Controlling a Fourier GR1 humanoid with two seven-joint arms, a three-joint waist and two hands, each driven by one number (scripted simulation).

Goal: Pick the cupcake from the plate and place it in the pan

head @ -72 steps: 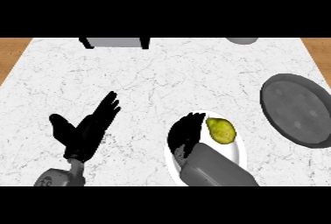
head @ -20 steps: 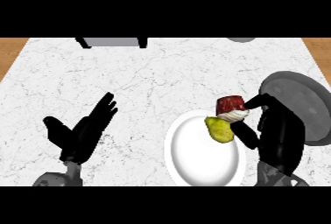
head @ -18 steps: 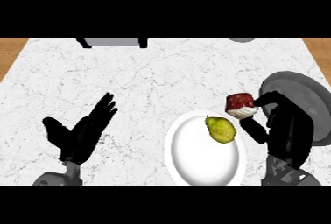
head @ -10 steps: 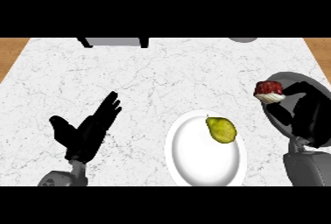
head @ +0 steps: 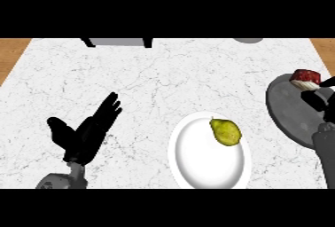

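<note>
Left hand rests on the white marble tabletop, fingers straight, released. White plate at centre holds a green pear. At right, right hand grasps the cupcake over the grey pan.

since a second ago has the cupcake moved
Yes. The cupcake has gone right and up the view, from the left edge of the grey pan to further over it, held by the right hand.

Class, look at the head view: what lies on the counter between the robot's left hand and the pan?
In the head view, the white plate with a pear lies between the left hand and the pan.
</note>
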